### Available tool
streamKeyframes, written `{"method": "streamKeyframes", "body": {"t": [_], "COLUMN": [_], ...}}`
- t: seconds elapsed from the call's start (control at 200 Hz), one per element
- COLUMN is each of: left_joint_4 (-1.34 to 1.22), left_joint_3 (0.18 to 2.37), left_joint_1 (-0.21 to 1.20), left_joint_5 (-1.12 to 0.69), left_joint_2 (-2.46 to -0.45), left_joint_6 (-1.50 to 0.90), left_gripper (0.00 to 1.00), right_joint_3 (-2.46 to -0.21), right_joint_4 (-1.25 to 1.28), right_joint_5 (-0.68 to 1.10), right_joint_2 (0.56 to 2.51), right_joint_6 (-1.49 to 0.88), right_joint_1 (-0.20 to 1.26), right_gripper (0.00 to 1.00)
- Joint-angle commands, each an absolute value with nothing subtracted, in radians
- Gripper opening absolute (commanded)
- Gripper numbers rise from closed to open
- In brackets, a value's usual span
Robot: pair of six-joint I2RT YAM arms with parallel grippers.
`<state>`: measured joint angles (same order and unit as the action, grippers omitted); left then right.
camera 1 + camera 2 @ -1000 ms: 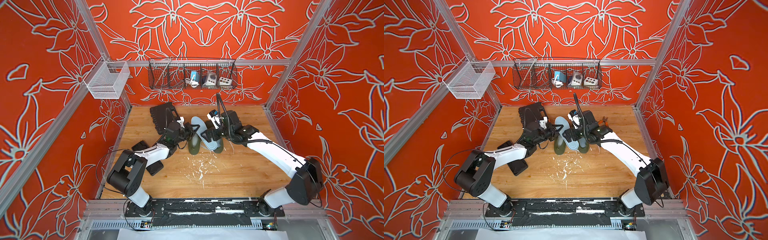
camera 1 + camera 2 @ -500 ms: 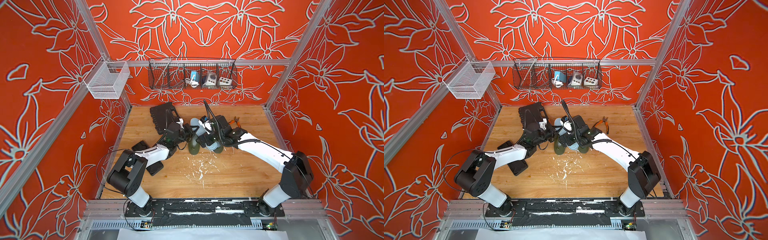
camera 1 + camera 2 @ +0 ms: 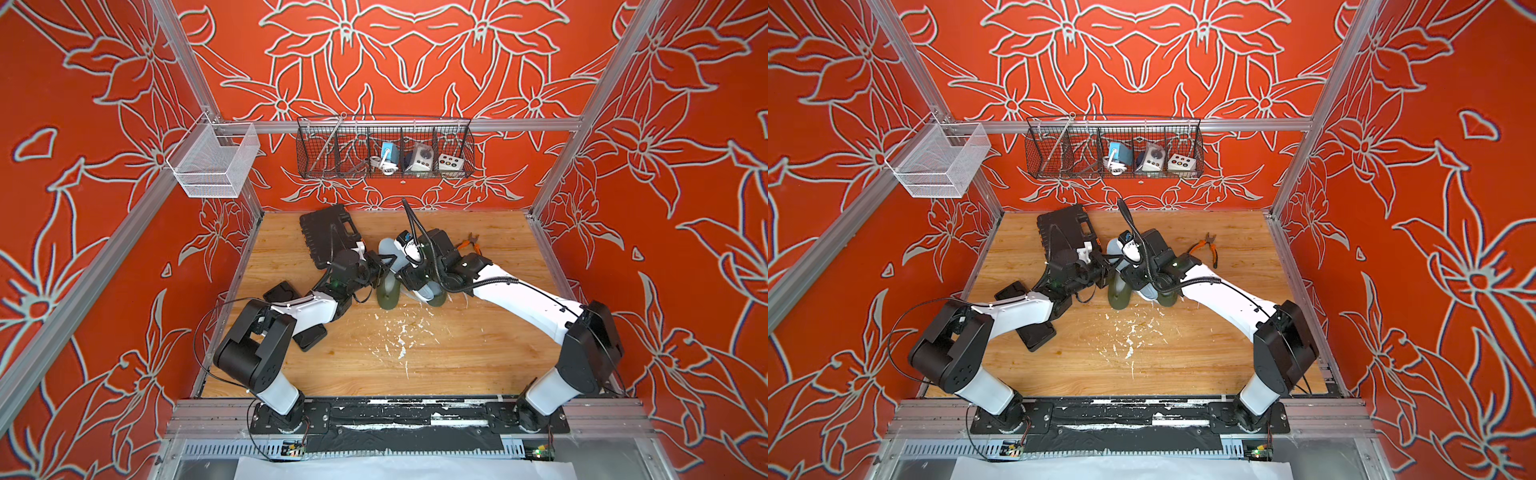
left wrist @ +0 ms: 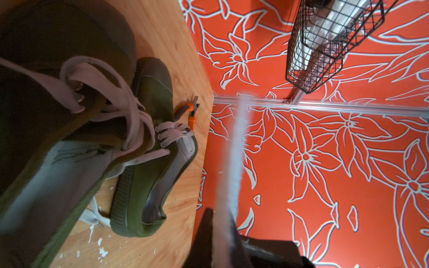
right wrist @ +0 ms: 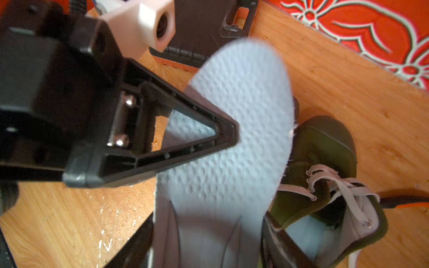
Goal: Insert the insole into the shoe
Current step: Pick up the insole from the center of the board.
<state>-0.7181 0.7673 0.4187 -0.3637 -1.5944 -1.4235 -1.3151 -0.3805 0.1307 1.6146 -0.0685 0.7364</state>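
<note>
**Right wrist view: insole (image 5: 232, 139) aloft, not yet in a shoe (image 5: 325, 143)**

Risks, in my judgement:
- The insole is flexible and is squeezed across its width. That squeeze could bow it and let it spring free.
- If the left gripper (image 4: 220, 220) lets go before the other hold is firm, the toe end would likely swing down.
- The laces (image 5: 336, 185) cross the shoe's mouth and could snag the toe on entry.
- Neither the shoe nor the second shoe (image 3: 388, 297) is braced. A push could slide either one across the table (image 3: 415, 365), perhaps toward the pliers (image 3: 471, 245) at 2 o'clock.

End effectors:
- The right gripper (image 5: 209, 215) has its jaws wide apart, one against each long edge of the insole near its heel end.
- The left gripper's jaws stand narrow, with the insole edge-on between them. That wrist view is blurred, so I cannot tell whether they press or only flank it.
- One left finger (image 5: 227, 137) lies across the insole's dimpled face at about mid-length.

Location: in a top view the insole sits at table centre, clear of the surface and above the two shoes. Its toe end points to 12 o'clock and lies in neither shoe.
</note>
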Motion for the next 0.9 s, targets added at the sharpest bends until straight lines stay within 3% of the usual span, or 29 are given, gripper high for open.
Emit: {"method": "streamKeyframes", "body": {"t": [0.0,0.135,0.455,0.575,0.896], "left_joint_4": [-0.777,-0.775,-0.479,-0.342,0.11], "left_joint_3": [0.764,0.763,0.818,0.856,1.14], "left_joint_1": [0.418,0.409,0.365,0.326,0.317], "left_joint_5": [-0.401,-0.415,-0.385,-0.407,-0.339], "left_joint_2": [-1.601,-1.601,-1.521,-1.509,-1.617], "left_joint_6": [-1.44,-1.424,-1.107,-0.876,0.027], "left_gripper": [0.35,0.44,0.49,0.48,0.42], "right_joint_3": [-1.353,-1.351,-1.388,-1.367,-1.284], "right_joint_4": [-0.407,-0.416,-0.59,-0.625,-0.663], "right_joint_5": [0.121,0.117,0.056,0.069,0.117], "right_joint_2": [1.637,1.629,1.606,1.576,1.476], "right_joint_6": [-0.06,-0.074,-0.11,-0.112,-0.132], "right_joint_1": [0.736,0.727,0.666,0.632,0.527], "right_gripper": [0.58,0.5,0.46,0.46,0.45]}}
